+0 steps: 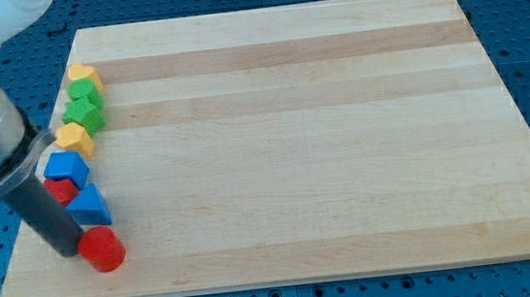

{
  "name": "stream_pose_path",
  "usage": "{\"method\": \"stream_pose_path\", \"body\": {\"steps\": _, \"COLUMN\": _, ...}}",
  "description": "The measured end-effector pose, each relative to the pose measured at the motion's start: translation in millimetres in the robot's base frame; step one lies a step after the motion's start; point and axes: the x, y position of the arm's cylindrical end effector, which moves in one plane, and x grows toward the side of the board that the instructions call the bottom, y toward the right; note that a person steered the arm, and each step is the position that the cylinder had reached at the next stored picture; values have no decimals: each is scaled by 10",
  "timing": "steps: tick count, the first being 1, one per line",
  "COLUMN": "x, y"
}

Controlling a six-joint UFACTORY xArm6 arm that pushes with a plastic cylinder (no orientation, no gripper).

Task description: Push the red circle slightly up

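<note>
The red circle point(102, 249) is a short red cylinder lying near the board's bottom left corner. My tip point(68, 253) rests on the board just to the left of the red circle, touching or almost touching it. The dark rod rises from there to the upper left. Above the red circle lies a blue triangle block point(90, 205). A second red block point(60, 192) sits to its upper left, partly hidden by the rod.
A column of blocks runs up the wooden board's point(294, 146) left edge: a blue block point(66, 169), a yellow block point(75, 139), a green star-like block point(84, 113), a green block point(84, 91) and a yellow block point(83, 74). The arm's grey body fills the view's upper left.
</note>
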Motion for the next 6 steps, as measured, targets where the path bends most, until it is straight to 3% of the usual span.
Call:
{"method": "stream_pose_path", "body": {"steps": 2, "x": 337, "y": 202}}
{"method": "stream_pose_path", "body": {"steps": 4, "x": -132, "y": 692}}
{"method": "stream_pose_path", "body": {"steps": 6, "x": 33, "y": 511}}
